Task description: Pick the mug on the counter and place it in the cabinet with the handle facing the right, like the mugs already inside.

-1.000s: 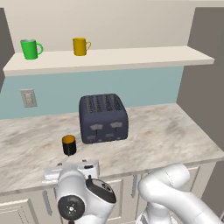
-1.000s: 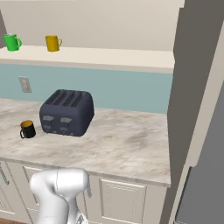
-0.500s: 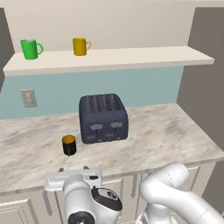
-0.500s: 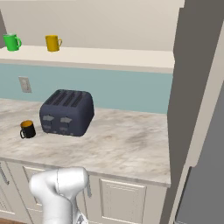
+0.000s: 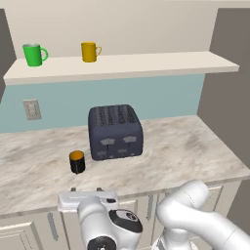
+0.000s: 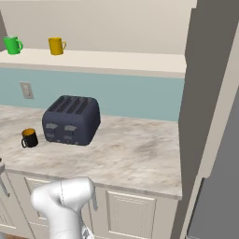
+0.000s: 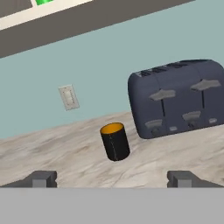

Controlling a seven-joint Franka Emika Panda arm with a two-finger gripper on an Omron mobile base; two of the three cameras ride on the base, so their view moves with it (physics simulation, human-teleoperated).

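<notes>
Mug (image 5: 77, 161) upright on counter (image 5: 185, 151), just left of dark toaster (image 5: 115, 132), apart from it; handle (image 6: 23, 142) seen on its left in right base view. Fingers (image 7: 41, 179) wide apart, nothing between them, low at near counter edge, short of mug. Gripper (image 7: 112, 180) aimed at mug. Green mug (image 5: 33, 54) and yellow mug (image 5: 90, 51) on cabinet (image 5: 146, 66) shelf above, handles right. Wall outlet (image 5: 32, 109) far left.

Two base views look down from behind over the counter (image 5: 195, 146); the hand view faces it low and close.
</notes>
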